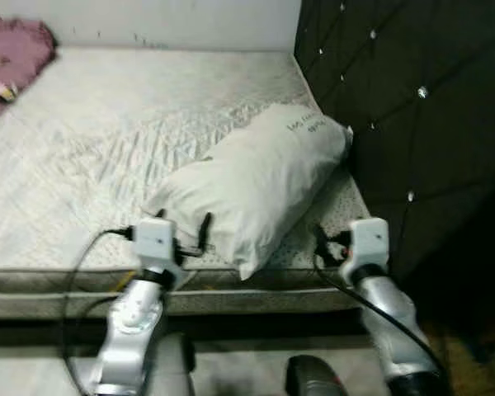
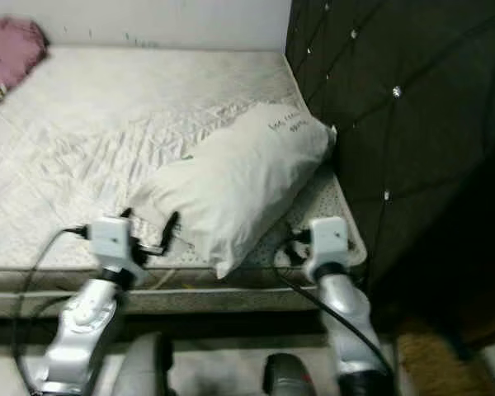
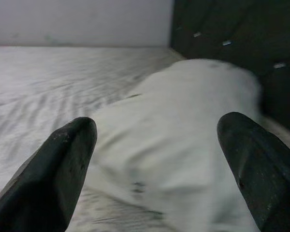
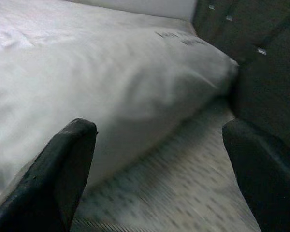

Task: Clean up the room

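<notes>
A white pillow (image 1: 260,177) lies slantwise on the bed's mattress (image 1: 107,124), its far end against the dark tufted headboard (image 1: 412,107). My left gripper (image 1: 194,235) hovers at the pillow's near left corner, by the mattress edge. In the left wrist view its fingers (image 3: 53,179) stand wide apart with the pillow (image 3: 183,145) ahead between them. My right gripper (image 1: 326,243) is at the pillow's near right side, over the bare mattress corner. Its fingers (image 4: 58,174) are spread too, the pillow (image 4: 96,82) lying just ahead of them.
A pink cloth (image 1: 12,58) with small items on it lies at the bed's far left corner. The headboard runs along the bed's right side. A pale wall (image 1: 148,21) stands behind the bed. Pale floor shows below the mattress edge.
</notes>
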`<state>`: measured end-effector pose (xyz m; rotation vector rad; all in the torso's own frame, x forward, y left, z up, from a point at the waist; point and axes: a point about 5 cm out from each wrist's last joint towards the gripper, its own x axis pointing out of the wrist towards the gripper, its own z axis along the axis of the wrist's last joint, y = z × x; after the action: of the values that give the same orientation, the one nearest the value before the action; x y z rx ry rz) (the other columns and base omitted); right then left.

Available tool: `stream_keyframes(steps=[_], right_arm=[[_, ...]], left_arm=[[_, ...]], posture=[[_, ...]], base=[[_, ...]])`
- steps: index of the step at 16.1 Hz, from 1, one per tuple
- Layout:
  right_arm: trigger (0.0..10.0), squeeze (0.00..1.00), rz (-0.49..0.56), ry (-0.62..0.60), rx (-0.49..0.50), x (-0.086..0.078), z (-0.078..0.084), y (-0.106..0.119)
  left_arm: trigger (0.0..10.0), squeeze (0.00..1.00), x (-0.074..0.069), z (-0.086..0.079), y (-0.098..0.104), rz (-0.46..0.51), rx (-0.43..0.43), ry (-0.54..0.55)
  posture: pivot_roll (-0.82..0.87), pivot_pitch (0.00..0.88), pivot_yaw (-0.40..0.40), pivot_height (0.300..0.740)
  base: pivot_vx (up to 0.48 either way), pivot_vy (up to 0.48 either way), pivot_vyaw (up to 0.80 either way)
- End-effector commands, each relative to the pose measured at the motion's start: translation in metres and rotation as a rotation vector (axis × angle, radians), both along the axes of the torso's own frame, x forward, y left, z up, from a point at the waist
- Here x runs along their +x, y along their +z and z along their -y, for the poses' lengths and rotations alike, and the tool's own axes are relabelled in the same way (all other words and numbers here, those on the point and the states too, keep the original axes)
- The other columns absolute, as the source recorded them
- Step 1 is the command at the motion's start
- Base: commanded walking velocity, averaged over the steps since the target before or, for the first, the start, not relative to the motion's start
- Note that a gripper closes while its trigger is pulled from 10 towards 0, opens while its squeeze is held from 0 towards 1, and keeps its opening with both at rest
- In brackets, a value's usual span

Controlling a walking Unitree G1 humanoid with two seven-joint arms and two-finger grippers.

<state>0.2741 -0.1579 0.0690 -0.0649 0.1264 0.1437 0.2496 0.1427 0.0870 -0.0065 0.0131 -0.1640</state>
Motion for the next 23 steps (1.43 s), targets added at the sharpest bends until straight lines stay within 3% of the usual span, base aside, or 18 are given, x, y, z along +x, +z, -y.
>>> stream_keyframes(steps=[1,4,14,19,23], right_arm=[[10.0,0.00,0.011,0.021,0.004,0.0005,-0.0033,0.0028],[10.0,0.00,0.012,0.031,0.001,0.0004,-0.0041,0.0028],[10.0,0.00,0.022,0.064,-0.002,0.0003,-0.0069,0.0034],[10.0,0.00,0.020,0.048,0.013,0.0003,-0.0047,0.0033],[10.0,0.00,0.007,0.026,0.035,0.0013,-0.0027,0.0032]], left_arm=[[10.0,0.00,0.0008,-0.0019,0.0023,0.009,0.003,0.001],[10.0,0.00,0.0010,-0.0021,0.0021,0.008,0.005,0.003],[10.0,0.00,0.0019,0.0004,0.0028,0.009,0.009,-0.011],[10.0,0.00,0.0011,0.0010,0.0020,0.002,-0.002,-0.012],[10.0,0.00,0.0023,0.0024,0.0005,-0.020,-0.010,-0.030]], posture=[[-0.05,0.000,-0.023,0.628],[-0.05,0.000,-0.024,0.628],[-0.05,0.000,-0.027,0.628],[-0.05,0.000,-0.028,0.628],[-0.05,0.000,-0.035,0.615]], base=[[0.315,0.000,0.00],[0.296,0.000,0.00],[0.258,0.000,0.77],[0.313,0.000,0.00],[0.000,0.000,0.00]])
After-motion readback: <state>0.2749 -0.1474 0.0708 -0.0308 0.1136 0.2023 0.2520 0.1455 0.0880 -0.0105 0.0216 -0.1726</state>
